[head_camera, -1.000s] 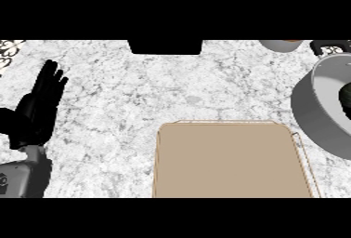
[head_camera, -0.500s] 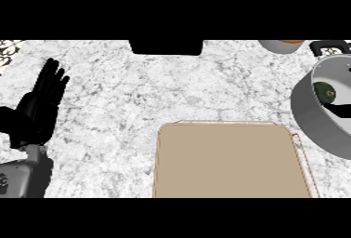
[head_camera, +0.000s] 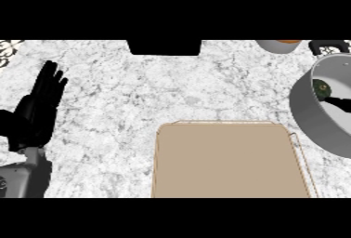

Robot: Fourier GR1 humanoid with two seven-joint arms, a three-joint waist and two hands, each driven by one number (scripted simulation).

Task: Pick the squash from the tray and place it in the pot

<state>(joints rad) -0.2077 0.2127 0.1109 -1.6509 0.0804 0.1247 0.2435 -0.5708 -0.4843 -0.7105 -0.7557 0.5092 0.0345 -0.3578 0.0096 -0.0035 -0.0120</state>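
the squash (head_camera: 321, 87) lies inside the pot (head_camera: 310, 116), a dark green shape against the inner wall near the rim, at the right edge of the view. a black finger of the right hand (head_camera: 339, 103) shows just below it, reaching in from the right edge over the pot's inside; so little of that hand shows that it cannot be told whether its fingers are apart or curled, nor whether it touches the squash. the pot is grey, partly cut off by the view's edge, with a black handle (head_camera: 328, 45) at its top.

the tray (head_camera: 230, 160) sits in the lower middle of the counter (head_camera: 171, 83), tan and flat, with nothing on it. its right edge is near the pot's wall.

the left hand (head_camera: 37, 109) rests at the left edge of the view, fingers straight and pointing up, held together, holding nothing, well apart from the tray. its grey forearm (head_camera: 24, 179) comes in from the lower left corner.

at the top edge a small bowl (head_camera: 277, 45) stands just left of the pot's handle, and a black box (head_camera: 165, 46) sits at the top middle.
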